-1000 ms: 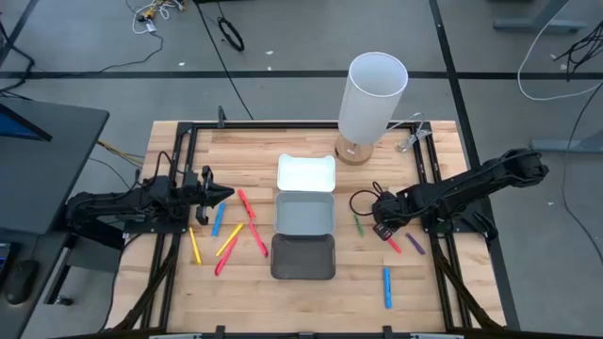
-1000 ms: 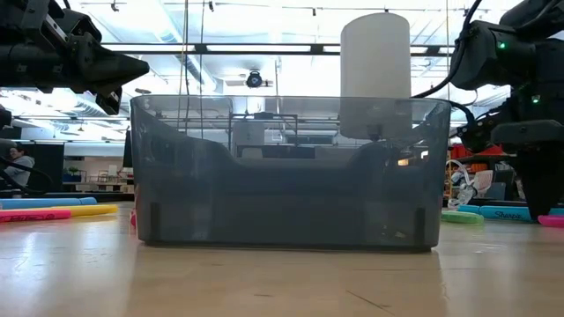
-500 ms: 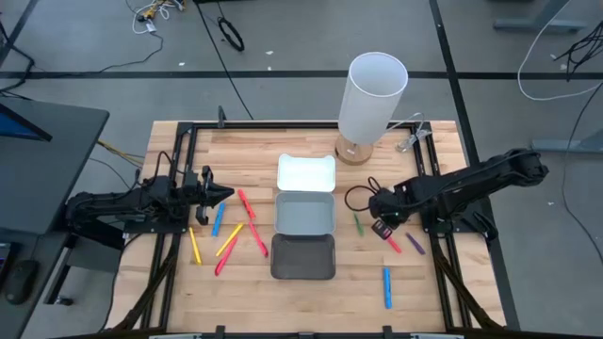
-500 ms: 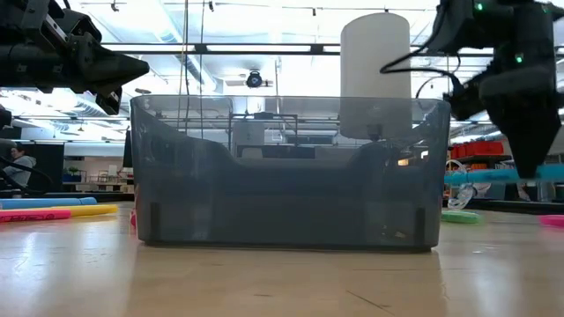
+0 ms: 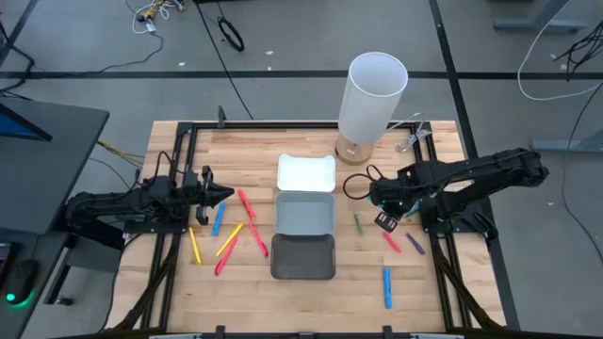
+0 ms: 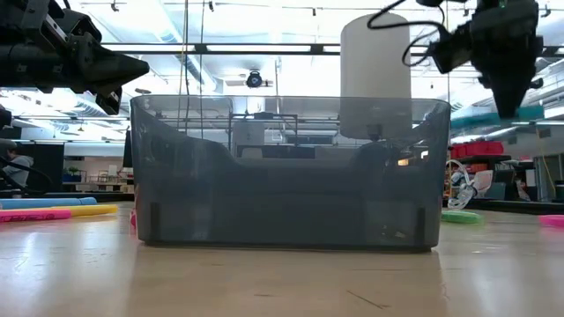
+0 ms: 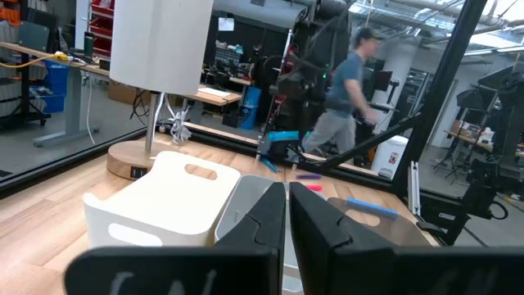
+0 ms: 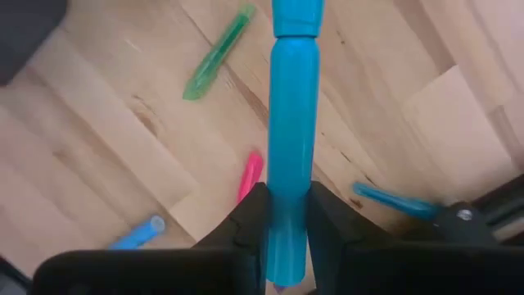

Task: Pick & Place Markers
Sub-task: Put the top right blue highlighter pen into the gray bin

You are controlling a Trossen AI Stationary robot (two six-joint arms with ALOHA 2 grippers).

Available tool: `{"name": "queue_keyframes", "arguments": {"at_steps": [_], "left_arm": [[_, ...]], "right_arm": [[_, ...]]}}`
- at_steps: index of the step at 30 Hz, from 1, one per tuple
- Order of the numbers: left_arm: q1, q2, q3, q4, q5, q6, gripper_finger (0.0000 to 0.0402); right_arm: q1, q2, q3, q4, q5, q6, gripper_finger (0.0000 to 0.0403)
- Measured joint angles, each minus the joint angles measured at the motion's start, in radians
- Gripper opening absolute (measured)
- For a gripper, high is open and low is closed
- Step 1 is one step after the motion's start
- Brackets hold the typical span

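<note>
- Dark translucent tray [image 5: 302, 256] nearest the front edge, rounded corners; nothing visible inside from above. In the low view its smoky wall [image 6: 286, 172] blocks most of the table behind.
- Grey tray [image 5: 304, 213] next back, white tray [image 5: 306, 173] behind that; all three in one row, ends touching. Both look empty.
- Tall white cylinder [image 5: 373, 97] on a round wooden base at the far edge, open top; inside can't be seen.
- Table [image 5: 254, 287] is light wood planks in a black frame.
- Right gripper [image 8: 286, 215] raised above the table right of the grey tray, fingers clamped on a teal marker [image 8: 292, 123], smooth round barrel, pointing out past the fingertips.
- Under it on the wood: green marker [image 8: 218, 53], pink marker [image 8: 250, 174], blue marker [image 5: 386, 286] nearer the front, well apart.
- Left of the trays: loose cluster of red, yellow, orange and blue markers [image 5: 229, 238] lying flat.
- Left gripper [image 5: 224, 195] parked by that cluster, fingers [image 7: 264, 215] closed, holding nothing.
- Blurred person [image 7: 348, 94] in the room beyond the table.
</note>
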Motion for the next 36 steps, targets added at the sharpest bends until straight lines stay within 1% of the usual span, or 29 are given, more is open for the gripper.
{"name": "queue_keyframes", "arguments": {"at_steps": [20, 29, 36], "left_arm": [[0.0, 0.0, 0.0, 0.0, 0.0, 0.0, 0.0023], [0.0, 0.0, 0.0, 0.0, 0.0, 0.0, 0.0023], [0.0, 0.0, 0.0, 0.0, 0.0, 0.0, 0.0023]], "right_arm": [[0.0, 0.0, 0.293, -0.293, 0.008, -0.162, 0.0055], [0.0, 0.003, 0.345, -0.296, 0.008, -0.229, 0.0055], [0.0, 0.074, 0.39, -0.296, 0.008, -0.336, 0.0055]]}}
